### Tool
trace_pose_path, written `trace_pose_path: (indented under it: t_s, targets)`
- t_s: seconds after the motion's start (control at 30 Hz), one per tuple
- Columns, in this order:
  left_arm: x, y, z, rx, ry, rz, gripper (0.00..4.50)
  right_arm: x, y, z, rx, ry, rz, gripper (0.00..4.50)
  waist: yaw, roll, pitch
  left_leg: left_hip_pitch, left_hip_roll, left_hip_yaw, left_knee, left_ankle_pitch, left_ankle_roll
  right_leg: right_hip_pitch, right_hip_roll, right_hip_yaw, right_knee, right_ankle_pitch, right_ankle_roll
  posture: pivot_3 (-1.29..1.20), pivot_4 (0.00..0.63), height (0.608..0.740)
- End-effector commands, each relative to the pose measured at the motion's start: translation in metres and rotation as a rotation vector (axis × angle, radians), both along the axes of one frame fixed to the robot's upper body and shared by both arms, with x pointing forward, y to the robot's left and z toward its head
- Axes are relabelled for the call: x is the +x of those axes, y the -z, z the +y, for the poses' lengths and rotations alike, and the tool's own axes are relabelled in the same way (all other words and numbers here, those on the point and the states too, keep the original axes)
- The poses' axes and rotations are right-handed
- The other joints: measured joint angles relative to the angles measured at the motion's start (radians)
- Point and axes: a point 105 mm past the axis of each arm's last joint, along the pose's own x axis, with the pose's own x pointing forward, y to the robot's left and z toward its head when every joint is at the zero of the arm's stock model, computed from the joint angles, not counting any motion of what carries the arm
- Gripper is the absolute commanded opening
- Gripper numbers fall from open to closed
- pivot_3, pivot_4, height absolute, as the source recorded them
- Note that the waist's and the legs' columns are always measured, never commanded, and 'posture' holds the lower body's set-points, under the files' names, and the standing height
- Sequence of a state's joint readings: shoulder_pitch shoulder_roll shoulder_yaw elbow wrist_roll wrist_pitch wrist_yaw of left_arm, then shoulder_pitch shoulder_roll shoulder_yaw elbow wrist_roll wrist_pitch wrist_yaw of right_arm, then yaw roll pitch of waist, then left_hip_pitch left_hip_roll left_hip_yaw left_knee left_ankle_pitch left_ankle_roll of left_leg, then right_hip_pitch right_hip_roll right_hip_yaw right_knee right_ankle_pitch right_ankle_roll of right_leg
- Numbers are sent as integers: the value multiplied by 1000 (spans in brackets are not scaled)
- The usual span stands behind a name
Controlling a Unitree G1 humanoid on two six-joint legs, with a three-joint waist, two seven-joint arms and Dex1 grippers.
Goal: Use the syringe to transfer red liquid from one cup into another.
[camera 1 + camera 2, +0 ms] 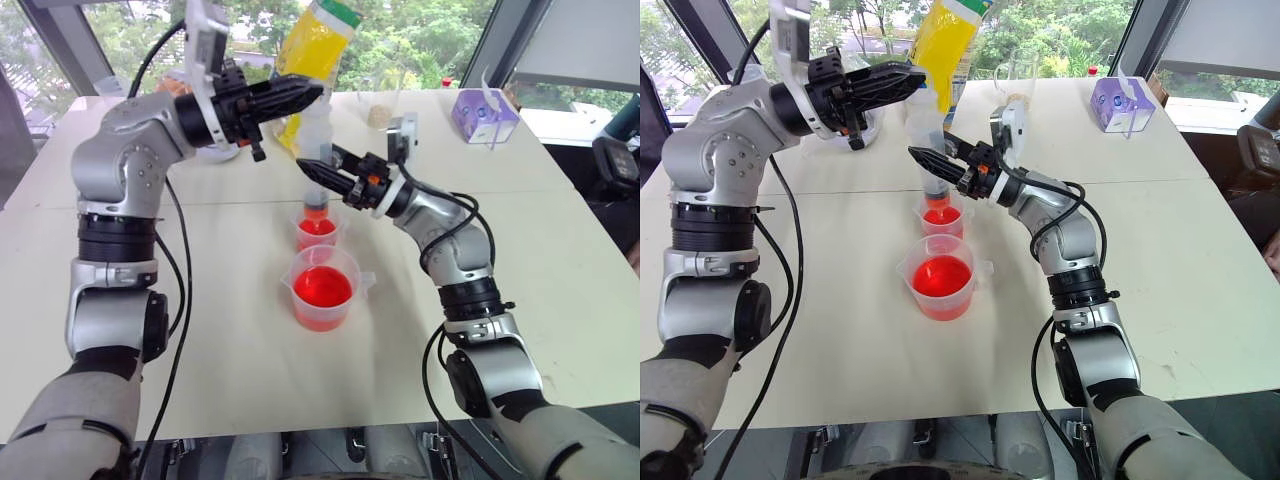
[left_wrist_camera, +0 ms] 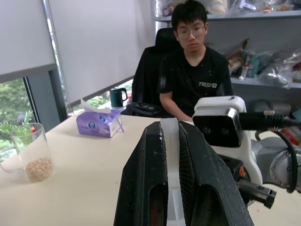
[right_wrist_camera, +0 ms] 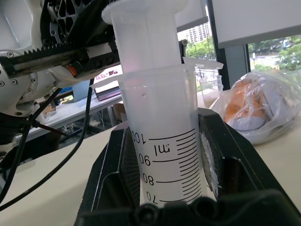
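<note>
Large clear plastic syringe [image 3: 162,141]: translucent whitish barrel, black scale lines and numerals, white plunger. Red-orange translucent liquid [image 1: 322,287] in wider clear spouted beaker [image 1: 325,262]; same red in smaller plain clear cup [image 1: 317,232]. Black ribbed two-finger gripper on left arm [image 1: 290,97]; black gripper on right arm [image 1: 330,178] with orange accent. Cream-white tabletop [image 1: 230,330]. Yellow bag, green top [image 1: 313,45]. Purple tissue box [image 1: 484,115], white pattern. Clear cup, beige grains [image 2: 35,153]. Dark green mug [image 2: 117,97].

The syringe [image 1: 316,170] stands upright, its reddish tip dipped into the small clear cup [image 1: 317,230], which holds a little red liquid [image 1: 317,227]. Just in front sits the wider spouted beaker [image 1: 324,288], about half full of the same bright red, on the pale table.
</note>
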State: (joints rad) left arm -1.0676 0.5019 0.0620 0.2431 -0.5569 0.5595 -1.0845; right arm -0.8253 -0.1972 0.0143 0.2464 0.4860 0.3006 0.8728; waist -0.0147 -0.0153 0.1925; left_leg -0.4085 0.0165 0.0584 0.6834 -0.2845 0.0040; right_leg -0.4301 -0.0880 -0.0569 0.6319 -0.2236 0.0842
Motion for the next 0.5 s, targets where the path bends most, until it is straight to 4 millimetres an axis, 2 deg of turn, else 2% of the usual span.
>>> trace_pose_path:
  t_s: [0.03, 0.5]
  targets:
    - [-6, 22, -13, 75, 56, 33, 28, -16, -67, -7, 130, -8, -185, 1362, 0, 0, 0, 0, 0, 0, 0, 0, 0, 0, 0, 0, 0, 0, 0, 0, 150, 740]
    - [-8, 44, -17, 111, 54, 60, 28, -16, -79, -13, 133, 9, -210, 1362, 1, 0, 0, 0, 0, 0, 0, 0, 0, 0, 0, 0, 0, 0, 0, 0, 150, 740]
